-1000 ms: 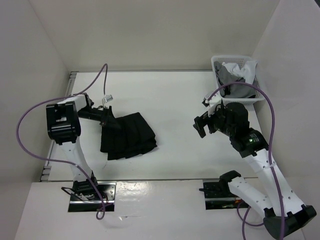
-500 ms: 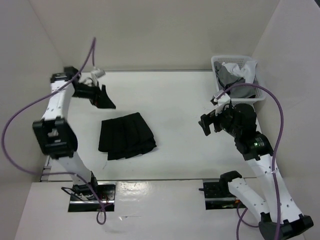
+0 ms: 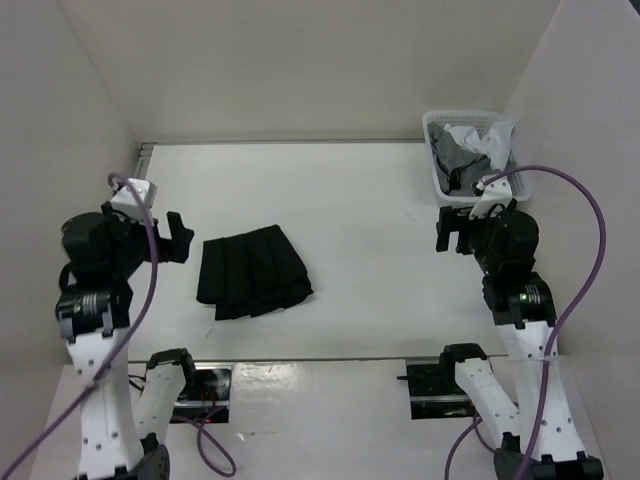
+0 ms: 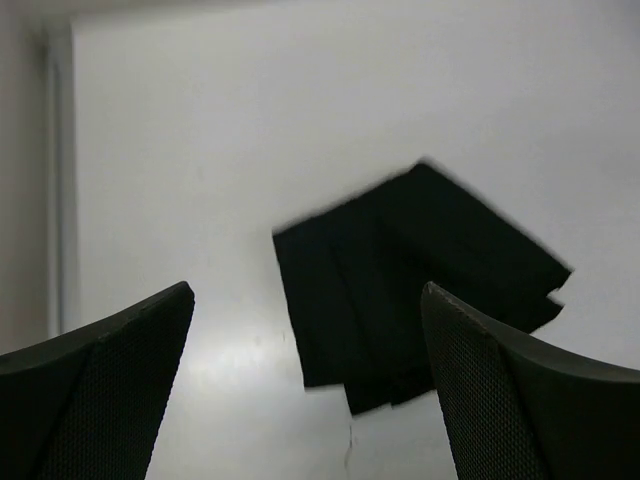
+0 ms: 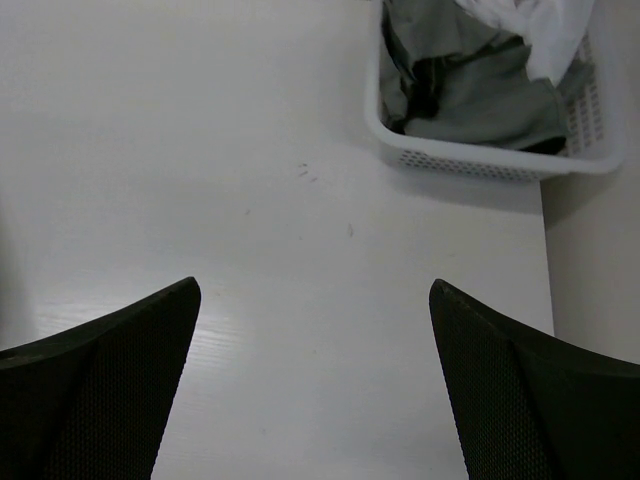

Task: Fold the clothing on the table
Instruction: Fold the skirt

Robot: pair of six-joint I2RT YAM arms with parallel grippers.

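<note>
arms: left arm (image 3: 100,400) and right arm (image 3: 525,395) had white links and black joint housings | cable (image 3: 140,290): purple, one looped along each arm | wrists: white camera block (image 3: 135,193) on top | left claw (image 3: 180,238), right claw (image 3: 455,232): black; fingers (image 4: 110,400) had a fine mesh texture | bases (image 3: 175,365): black, on metal plates (image 3: 215,385)

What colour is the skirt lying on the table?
The skirt is plain black, seen best in the top external view.

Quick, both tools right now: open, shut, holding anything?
Left tool: open, holding nothing; the skirt lies free on the table.
Right tool: open, holding nothing.
</note>
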